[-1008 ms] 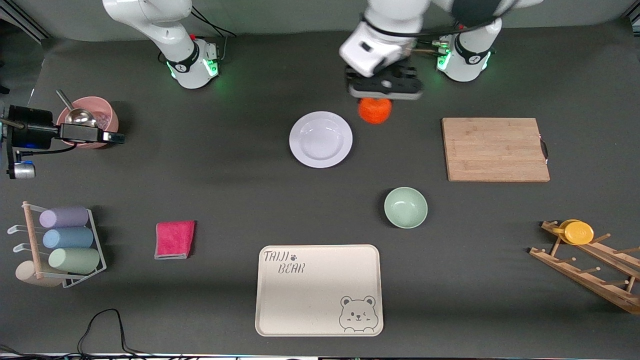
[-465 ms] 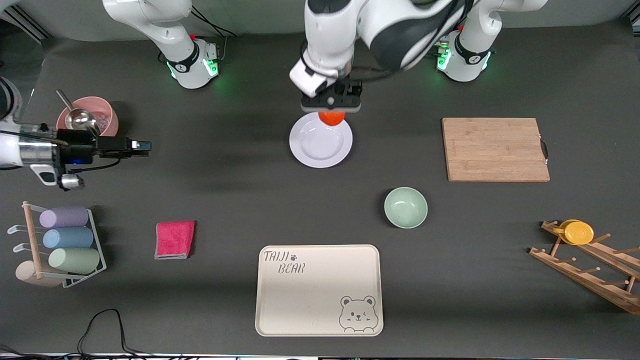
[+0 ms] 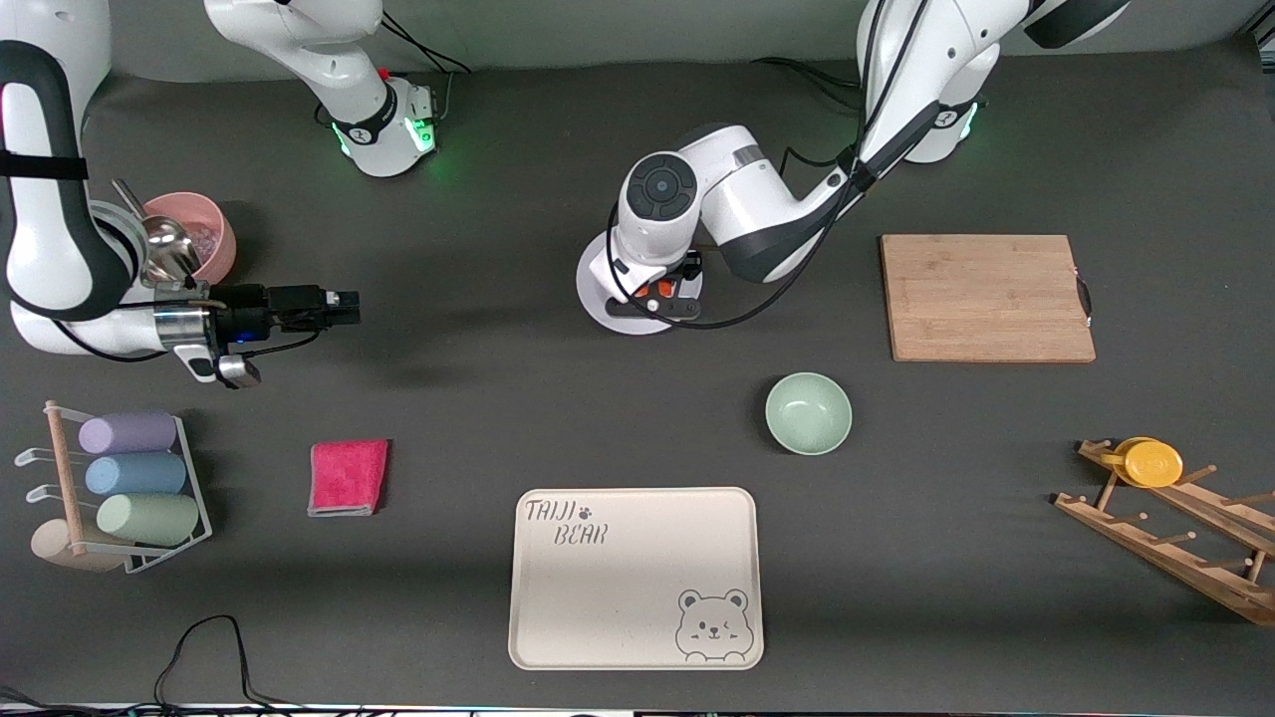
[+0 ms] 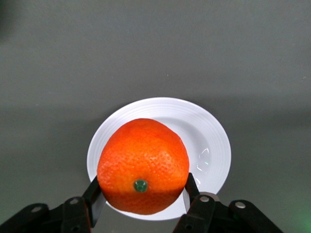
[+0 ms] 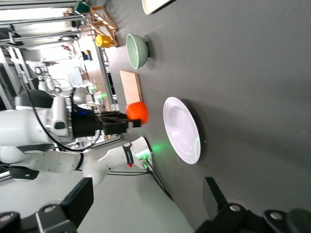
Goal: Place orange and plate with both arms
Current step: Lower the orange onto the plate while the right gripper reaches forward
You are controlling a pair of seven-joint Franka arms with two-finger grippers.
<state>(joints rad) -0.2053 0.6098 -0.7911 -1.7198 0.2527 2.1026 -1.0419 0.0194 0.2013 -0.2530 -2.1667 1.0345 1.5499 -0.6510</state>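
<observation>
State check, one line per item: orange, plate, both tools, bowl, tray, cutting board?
orange: held in the left tool, above the plate, not set down.
plate: on the table, upright, nothing on it.
left tool: shut on the orange, over the plate.
right tool: open, holds nothing, over bare table.
green bowl: upright, nothing in it.
bear tray: flat, bare.
cutting board: flat, bare.

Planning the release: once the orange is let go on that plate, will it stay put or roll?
The orange is round, so it would likely roll a little. The plate has a shallow dished centre and a raised rim, which should probably catch it. The left pincer holds it above the plate, so a lower release seems safer.
</observation>
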